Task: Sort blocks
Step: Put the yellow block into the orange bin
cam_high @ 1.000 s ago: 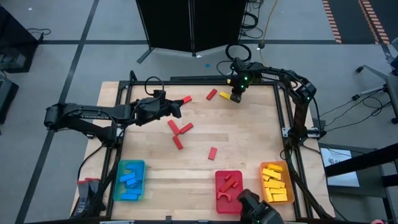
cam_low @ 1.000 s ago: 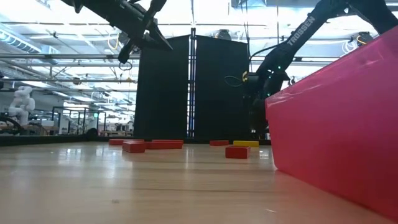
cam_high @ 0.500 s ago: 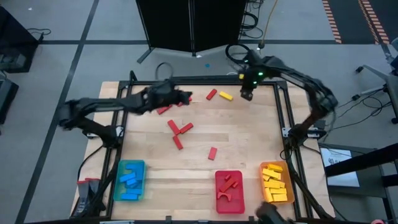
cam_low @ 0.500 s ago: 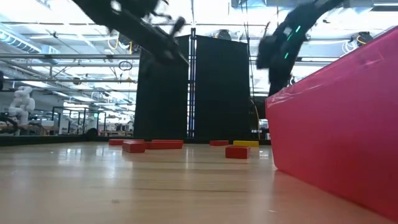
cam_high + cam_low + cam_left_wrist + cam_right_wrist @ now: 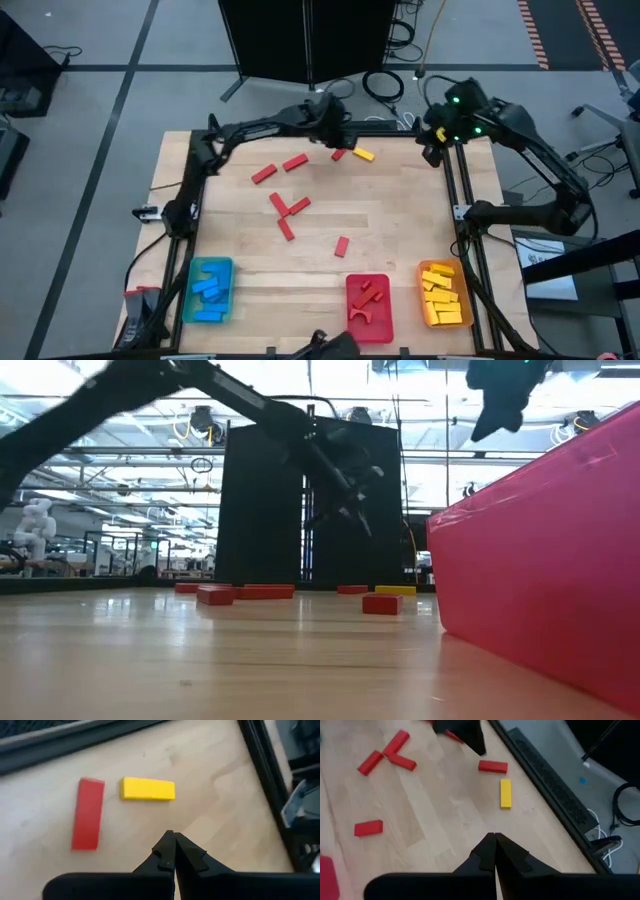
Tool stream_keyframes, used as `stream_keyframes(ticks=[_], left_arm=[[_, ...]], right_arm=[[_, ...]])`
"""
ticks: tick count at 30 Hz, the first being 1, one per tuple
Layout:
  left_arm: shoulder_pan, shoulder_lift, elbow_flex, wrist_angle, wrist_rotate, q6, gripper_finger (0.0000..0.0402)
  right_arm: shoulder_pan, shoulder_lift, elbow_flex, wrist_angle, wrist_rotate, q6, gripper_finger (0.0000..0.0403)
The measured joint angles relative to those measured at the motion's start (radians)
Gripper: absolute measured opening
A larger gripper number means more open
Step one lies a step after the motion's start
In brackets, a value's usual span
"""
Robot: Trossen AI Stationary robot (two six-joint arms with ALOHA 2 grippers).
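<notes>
Left gripper (image 5: 338,133): at the upper middle of the high view, over the far edge of the pale wooden table (image 5: 400,220); its two dark fingers are pressed together and hold nothing, as the left wrist view shows.
Right gripper (image 5: 433,152): at the upper right of the high view, over the black frame rail at the table's right edge; its fingers are closed together too, with nothing between them.
Yellow block (image 5: 363,155): a short flat yellow bar lying on the wood in the upper middle of the high view, just right of the left gripper.
Nearest red block (image 5: 339,154): a short red bar just beside the yellow block, on its left; the two are apart.
Other loose red blocks: two bars in the upper left of the table (image 5: 279,168), a touching cluster of three near the centre (image 5: 286,212), one alone lower down (image 5: 342,246).
Blue tray (image 5: 209,290): lower left, holding blue blocks.
Red tray (image 5: 368,306): lower middle, holding red pieces.
Orange tray (image 5: 444,293): lower right, holding yellow blocks.
</notes>
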Motion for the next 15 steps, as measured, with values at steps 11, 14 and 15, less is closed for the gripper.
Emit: stream_keyframes(ticks=[11, 14, 15], left_arm=[[0.025, 0.251, 0.421, -0.336, -0.128, 0.083, 0.0000], [0.058, 0.252, 0.420, -0.435, -0.148, 0.141, 0.0000], [0.073, 0.252, 0.422, -0.457, -0.162, 0.165, 0.0000]], right_arm=[[0.002, -0.111, 0.000, -0.025, 0.022, 0.053, 0.0000], [0.002, -0.114, 0.000, -0.036, 0.023, 0.053, 0.0000], [0.002, -0.114, 0.000, -0.038, 0.023, 0.053, 0.0000]])
